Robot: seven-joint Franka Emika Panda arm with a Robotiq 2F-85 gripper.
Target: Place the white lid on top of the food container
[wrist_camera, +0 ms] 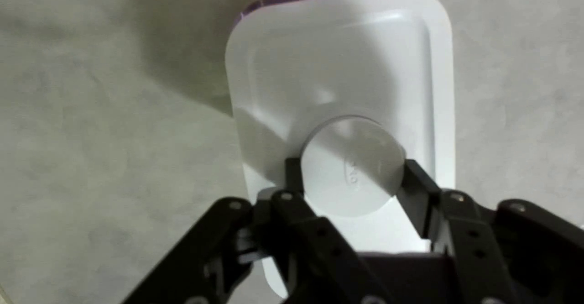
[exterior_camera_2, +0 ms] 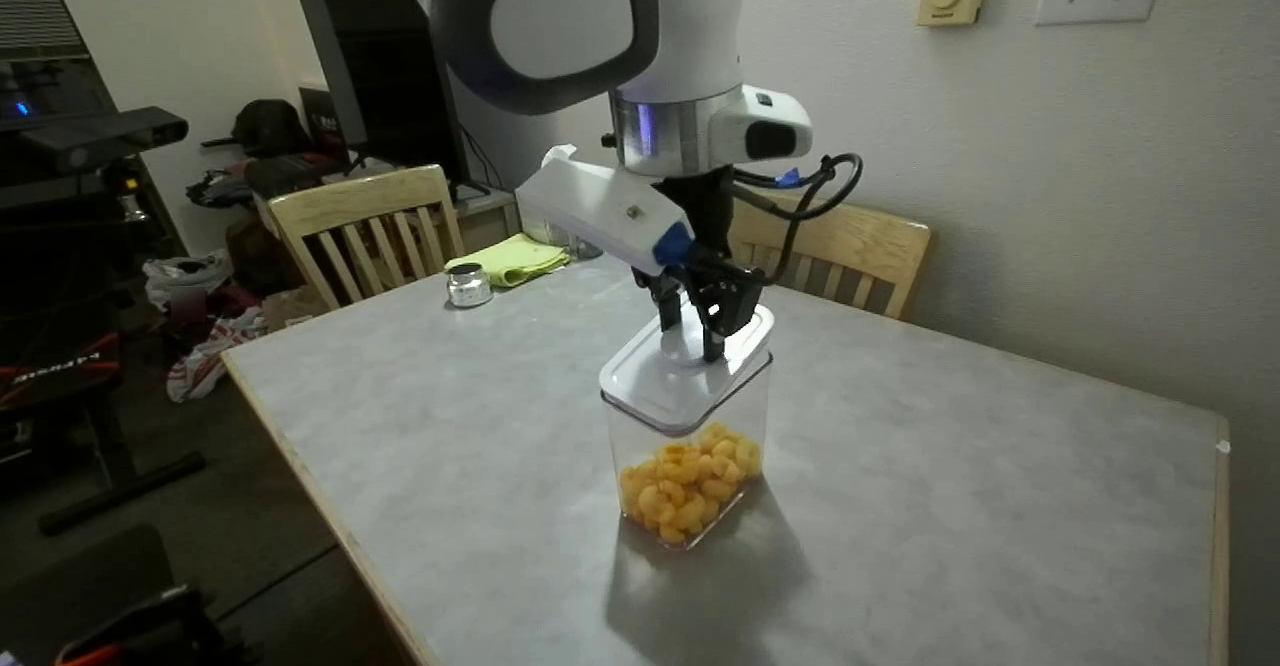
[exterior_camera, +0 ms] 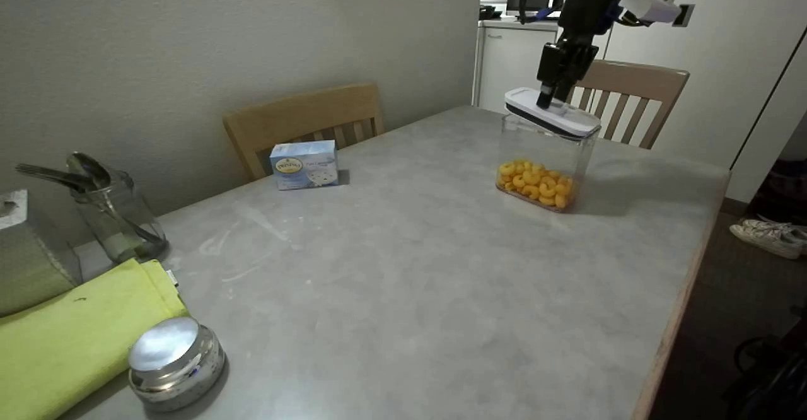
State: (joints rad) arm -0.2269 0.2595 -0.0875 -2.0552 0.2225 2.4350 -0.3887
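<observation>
The black two-fingered claw (wrist_camera: 351, 172) is pinching the round white button (wrist_camera: 340, 155) of the flat white plastic rounded-rectangle lid (wrist_camera: 337, 73), which is seemingly tilting on or just above the rim of the clear plastic tub (exterior_camera: 543, 147) of yellow-orange food pieces (exterior_camera: 536, 182). If it is lying askew, pressing could be jamming one edge. The white arm (exterior_camera_2: 695, 36) is hanging above the grey worktop (exterior_camera: 403, 268), claw pointing downward.
</observation>
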